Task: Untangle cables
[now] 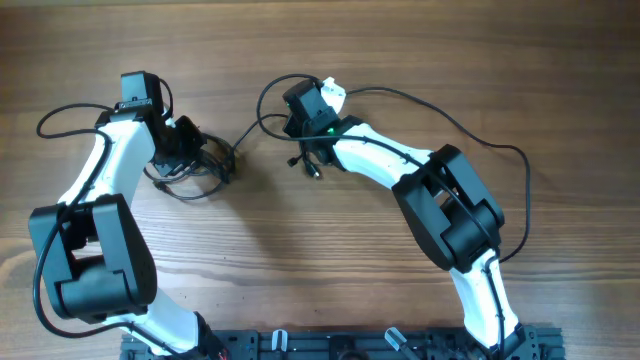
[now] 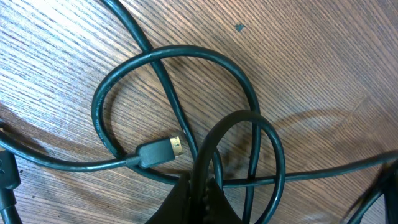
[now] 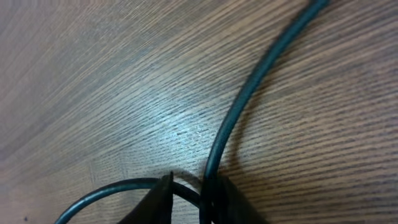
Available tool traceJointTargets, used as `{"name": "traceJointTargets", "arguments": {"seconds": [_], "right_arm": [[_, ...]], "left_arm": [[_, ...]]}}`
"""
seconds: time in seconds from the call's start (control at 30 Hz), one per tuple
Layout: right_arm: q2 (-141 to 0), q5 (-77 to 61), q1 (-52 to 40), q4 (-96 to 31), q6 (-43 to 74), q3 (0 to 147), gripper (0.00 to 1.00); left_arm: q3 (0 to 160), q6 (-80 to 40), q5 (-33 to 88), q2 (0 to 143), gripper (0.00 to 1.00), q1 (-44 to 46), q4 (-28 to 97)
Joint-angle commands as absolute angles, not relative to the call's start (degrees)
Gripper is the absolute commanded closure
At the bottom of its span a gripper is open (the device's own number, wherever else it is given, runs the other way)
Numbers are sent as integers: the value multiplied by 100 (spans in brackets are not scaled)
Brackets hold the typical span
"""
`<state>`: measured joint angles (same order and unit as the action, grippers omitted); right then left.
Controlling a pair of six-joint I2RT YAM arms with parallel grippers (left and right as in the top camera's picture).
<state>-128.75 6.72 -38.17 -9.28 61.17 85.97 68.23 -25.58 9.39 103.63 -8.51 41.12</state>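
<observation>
Straight ahead of the left pincer (image 2: 200, 202) the cables (image 2: 97, 115) block the way with crossing loops, the nearest arching up off the table (image 2: 323, 56); a plug (image 2: 159, 151) lies just left of its fingertips; beyond the loops, ahead and to the right, the wood is bare; ahead of the right pincer (image 3: 189, 199) one cable climbs from between the fingers and bends right, while another arcs off to its left; the wood ahead-left lies open; between the two pincers a thin strand crosses the gap.
</observation>
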Motion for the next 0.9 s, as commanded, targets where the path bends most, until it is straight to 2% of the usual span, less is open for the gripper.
{"name": "traceJointTargets", "arguments": {"seconds": [0.0,0.1,0.4,0.6,0.87], "right_arm": [[-13336,642,-3850,-1011,6635,8462,83],[-13334,637,-3850,-1033,6543,8462,96],[-12956,86,-3763,-897,5819,8464,96],[-12230,-786,-3634,-534,4711,8464,96],[-11450,-2005,-3601,-517,4086,8464,96]], "left_arm": [[6847,-2443,1048,10473,92,-810,4115],[6847,-2443,1048,10471,92,-810,4115],[6847,-2443,1048,10471,92,-810,4115],[6847,-2443,1048,10471,92,-810,4115],[6847,-2443,1048,10471,92,-810,4115]]}}
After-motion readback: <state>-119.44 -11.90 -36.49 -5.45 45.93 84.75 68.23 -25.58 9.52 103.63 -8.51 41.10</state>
